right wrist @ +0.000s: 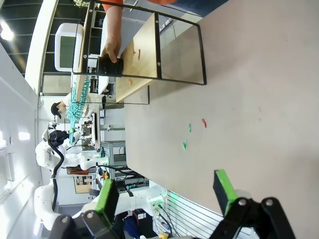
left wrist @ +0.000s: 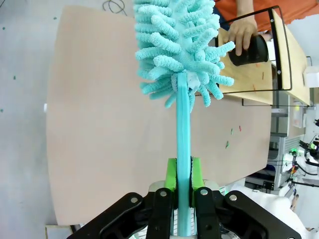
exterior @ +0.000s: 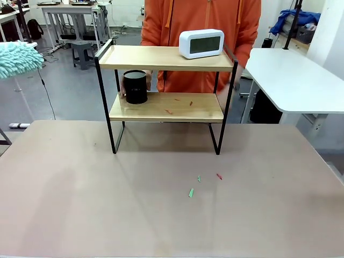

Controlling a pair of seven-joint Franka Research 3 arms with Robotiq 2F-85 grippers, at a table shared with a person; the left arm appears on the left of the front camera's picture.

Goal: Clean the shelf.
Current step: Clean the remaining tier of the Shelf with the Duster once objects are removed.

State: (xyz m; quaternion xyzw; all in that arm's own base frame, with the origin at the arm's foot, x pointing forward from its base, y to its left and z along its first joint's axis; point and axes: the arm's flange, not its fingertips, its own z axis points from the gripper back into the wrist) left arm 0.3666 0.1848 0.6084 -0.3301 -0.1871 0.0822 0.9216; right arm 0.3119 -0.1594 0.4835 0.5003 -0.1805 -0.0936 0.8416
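From the front, the two-tier light-wood shelf in a black metal frame point(exterior: 150, 58) was seen at the desk's far edge, with a black cylindrical pot point(exterior: 135, 87) held on its lower board by a person's hand point(exterior: 123, 85). At the left wrist, the fluffy teal duster point(left wrist: 179, 40) was clamped by its handle between the left fingers point(left wrist: 171, 180). At the right wrist, the right fingers point(right wrist: 107, 196) were spread wide and empty. The shelf was judged to be at the clearing step. Next, the duster would need to be carried across to the littered lower board.

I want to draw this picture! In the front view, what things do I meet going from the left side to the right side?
fluffy teal duster → black cup → white clock → white side table
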